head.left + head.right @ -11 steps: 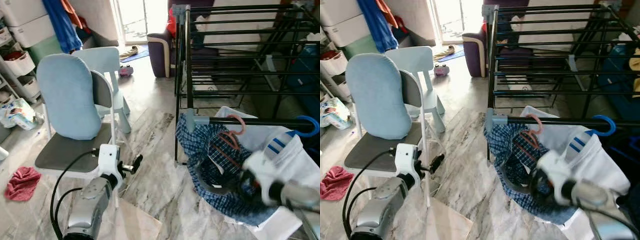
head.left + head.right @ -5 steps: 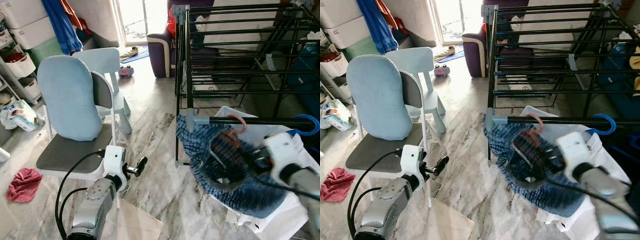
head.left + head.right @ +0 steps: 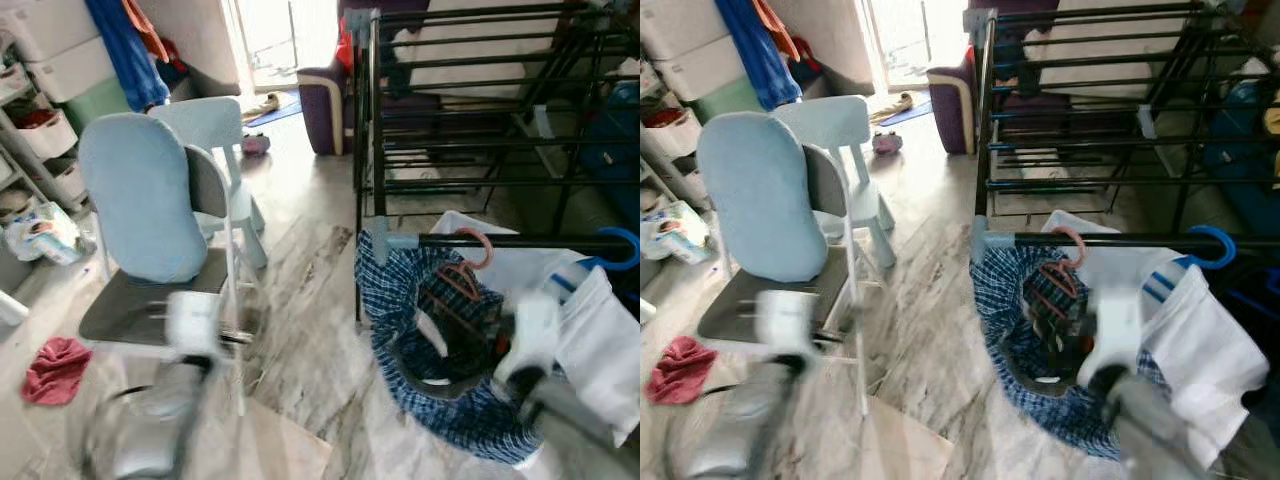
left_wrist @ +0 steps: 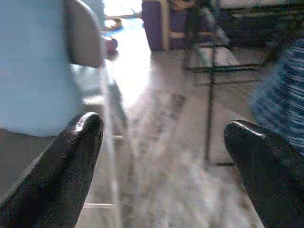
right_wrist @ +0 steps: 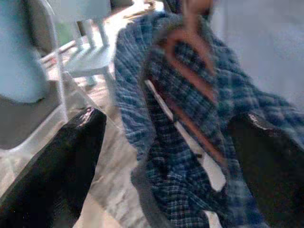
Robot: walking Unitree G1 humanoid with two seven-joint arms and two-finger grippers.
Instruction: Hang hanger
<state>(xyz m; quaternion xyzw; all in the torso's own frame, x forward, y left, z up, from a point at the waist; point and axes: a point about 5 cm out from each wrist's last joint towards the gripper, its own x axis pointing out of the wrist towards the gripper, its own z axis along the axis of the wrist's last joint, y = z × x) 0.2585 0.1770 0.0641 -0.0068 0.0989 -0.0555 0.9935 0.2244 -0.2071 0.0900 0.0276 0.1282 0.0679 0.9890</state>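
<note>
With its hook already over the rail (image 3: 520,241), the hanger (image 3: 462,280) under the soft shirt (image 3: 400,300) looks light and stiff, best gripped at its neck by the right end effector (image 5: 166,156), fingers apart.

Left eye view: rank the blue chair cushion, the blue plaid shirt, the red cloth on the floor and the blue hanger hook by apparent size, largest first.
1. blue plaid shirt.
2. blue chair cushion.
3. red cloth.
4. blue hanger hook, clearly smallest.

Plaid cloth shirt (image 3: 440,340); black metal rack (image 3: 480,150); glossy marble floor (image 3: 310,340).
</note>
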